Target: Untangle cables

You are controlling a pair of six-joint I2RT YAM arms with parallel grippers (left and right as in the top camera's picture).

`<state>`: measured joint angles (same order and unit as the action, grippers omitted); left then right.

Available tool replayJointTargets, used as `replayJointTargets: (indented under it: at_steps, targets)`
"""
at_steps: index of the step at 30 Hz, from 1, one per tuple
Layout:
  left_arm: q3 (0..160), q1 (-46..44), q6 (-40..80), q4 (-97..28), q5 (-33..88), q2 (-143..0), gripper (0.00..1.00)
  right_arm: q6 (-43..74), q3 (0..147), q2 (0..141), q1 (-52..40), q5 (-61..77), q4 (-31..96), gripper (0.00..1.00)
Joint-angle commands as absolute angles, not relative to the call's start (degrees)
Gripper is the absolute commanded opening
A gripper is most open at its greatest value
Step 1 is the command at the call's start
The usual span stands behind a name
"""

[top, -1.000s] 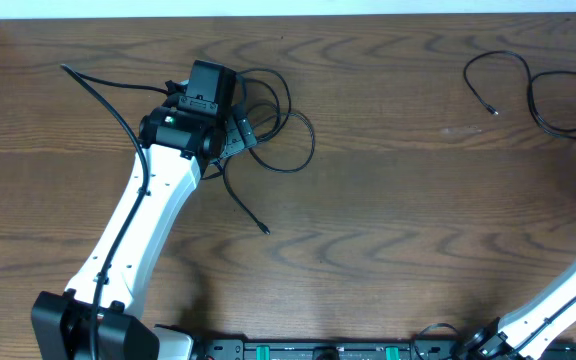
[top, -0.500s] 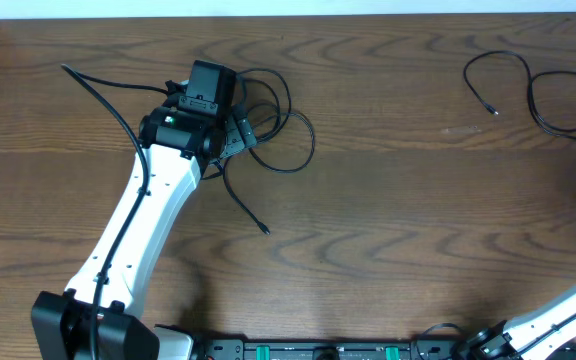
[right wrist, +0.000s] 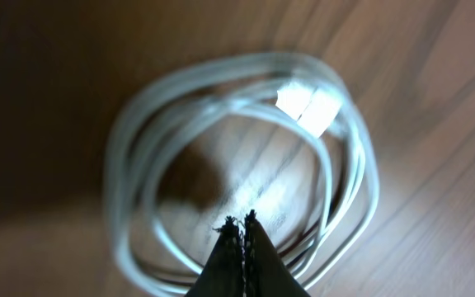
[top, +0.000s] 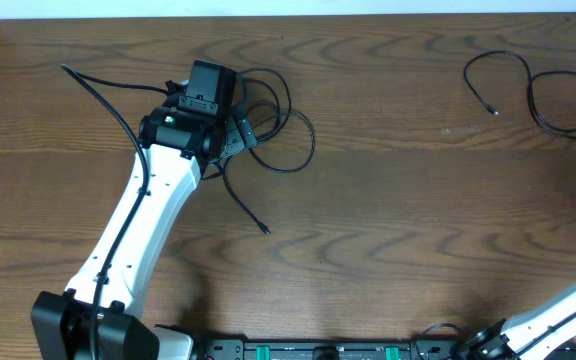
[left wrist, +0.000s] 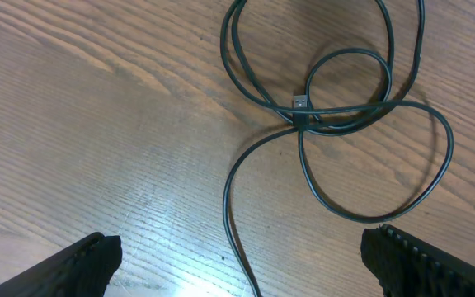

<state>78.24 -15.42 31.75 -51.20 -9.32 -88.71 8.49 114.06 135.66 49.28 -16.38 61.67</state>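
Observation:
A tangle of black cables (left wrist: pixel 340 115) lies looped on the wooden table, a small plug end (left wrist: pixel 302 103) at the crossing. One strand runs down between the fingers of my left gripper (left wrist: pixel 242 252), which stands wide open above the table and holds nothing. From overhead the same tangle (top: pixel 290 135) lies just right of the left wrist (top: pixel 204 100), and the arm's own cable trails to the far left. My right gripper (right wrist: pixel 242 221) is shut and empty, hanging over a blurred coil of white cable (right wrist: pixel 357 157). It is outside the overhead view.
A single black cable lies at the table's back right. A loose cable end (top: pixel 264 230) points toward the table's middle. The right arm (top: pixel 568 310) enters at the bottom right corner. The table's back edge runs along the top.
The right arm has drawn back toward the bottom right corner, so less of it shows overhead. The left arm and the cables have not moved.

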Motion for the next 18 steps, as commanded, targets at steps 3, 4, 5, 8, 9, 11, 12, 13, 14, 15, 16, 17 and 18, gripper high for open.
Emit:
replayJointTargets:
  at_steps: [3, 4, 5, 8, 9, 11, 12, 13, 14, 15, 16, 17, 18]
  targets:
    - [78.7, -15.2, 32.5, -51.4, -9.5, -88.0, 1.0, 7.4, 114.2, 124.5, 47.5, 2.1, 58.0, 0.01]
    - [78.7, -15.2, 32.5, -51.4, -9.5, -88.0, 1.0, 7.2, 114.2, 124.1, 46.5, 5.9, 57.4, 0.01]
    - [78.7, -15.2, 32.5, -51.4, -9.5, -88.0, 1.0, 6.5, 114.2, 124.0, 45.7, 8.0, 57.0, 0.01]
    - [78.7, -15.2, 32.5, -51.4, -9.5, -88.0, 1.0, 2.5, 114.2, 124.2, 41.0, 12.7, 56.1, 0.01]
    - [78.7, -15.2, 32.5, -51.4, -9.5, -88.0, 1.0, 1.3, 114.2, 124.2, 38.8, 12.8, 55.9, 0.01]
    - [78.7, -15.2, 32.5, -51.4, -9.5, -88.0, 1.0, -1.7, 114.2, 124.6, 32.9, 12.8, 54.7, 0.01]
    - [78.7, -15.2, 32.5, -51.4, -9.5, -88.0, 1.0, -2.6, 114.2, 124.8, 30.7, 12.8, 54.0, 0.01]
    - [78.7, -15.2, 32.4, -51.4, -9.5, -88.0, 1.0, -3.4, 114.2, 125.1, 28.3, 12.8, 53.1, 0.01]
    - [78.7, -15.2, 32.5, -51.4, -9.5, -88.0, 1.0, -4.6, 114.2, 125.6, 25.8, 12.8, 52.0, 0.01]
    - [78.7, -15.2, 32.4, -51.4, -9.5, -88.0, 1.0, -5.8, 114.2, 126.0, 23.9, 12.7, 51.0, 0.01]
    - [78.7, -15.2, 32.5, -51.4, -9.5, -88.0, 1.0, -6.8, 114.2, 126.9, 21.5, 12.3, 49.6, 0.01]
    - [78.7, -15.2, 32.5, -51.4, -9.5, -88.0, 1.0, -6.8, 114.2, 127.6, 19.9, 12.4, 48.5, 0.01]
    - [78.7, -15.2, 32.5, -51.4, -9.5, -88.0, 1.0, -6.8, 114.2, 128.3, 18.6, 12.4, 47.6, 0.01]
